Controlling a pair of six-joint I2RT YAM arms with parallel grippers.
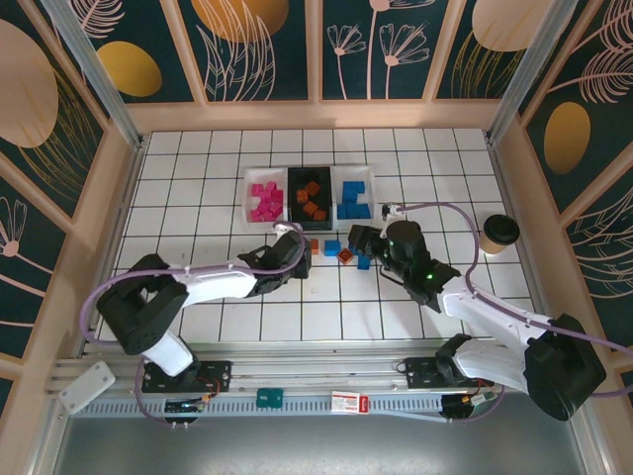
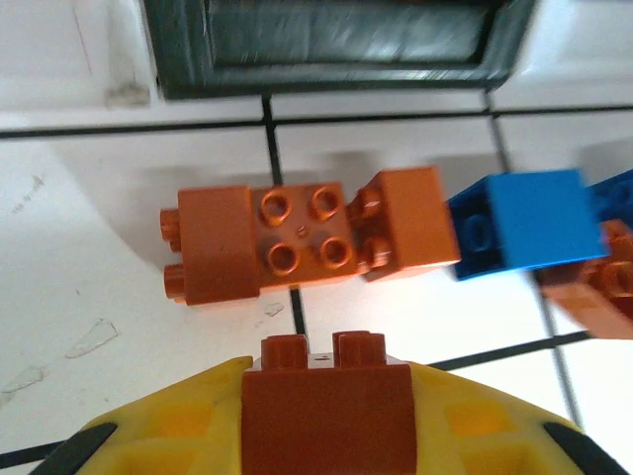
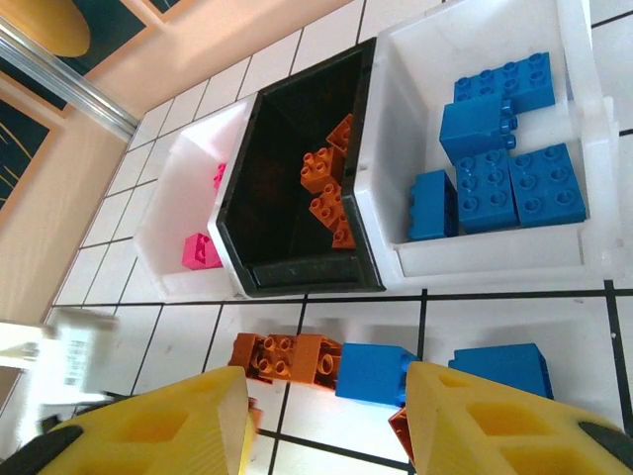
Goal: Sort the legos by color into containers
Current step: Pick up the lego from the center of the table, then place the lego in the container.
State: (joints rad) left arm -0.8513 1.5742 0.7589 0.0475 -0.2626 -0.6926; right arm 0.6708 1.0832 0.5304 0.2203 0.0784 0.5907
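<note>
In the left wrist view the orange-brown brick [image 2: 326, 416] runs off the bottom edge, so its length cannot be judged. The black bin [image 2: 336, 45] at 12 o'clock is blurred and cut off at the top. From above, the arms cover part of the loose bricks on the surface [image 1: 198, 198].

Three bins stand side by side at 12 o'clock of the surface's middle. The left white bin [image 1: 247, 198] holds pink bricks [image 1: 265, 201]. The black bin holds orange-brown ones [image 1: 313, 198], and the right white bin [image 1: 371, 190] holds blue bricks [image 1: 353, 201].

The left tool [image 1: 294, 240] pinches the orange-brown brick between its yellow pads, studs pointing to 12 o'clock, towards the black bin. Just beyond it lies a loose orange-brown row [image 2: 297, 242], its long axis running 9 to 3. Its middle brick has studs up and its left brick lies on its side with studs towards 9. A loose blue brick [image 2: 524, 233] lies just past the row's 3 o'clock end.

The right tool [image 3: 328, 416] hangs over the loose bricks with its fingers spread and nothing between them.
</note>
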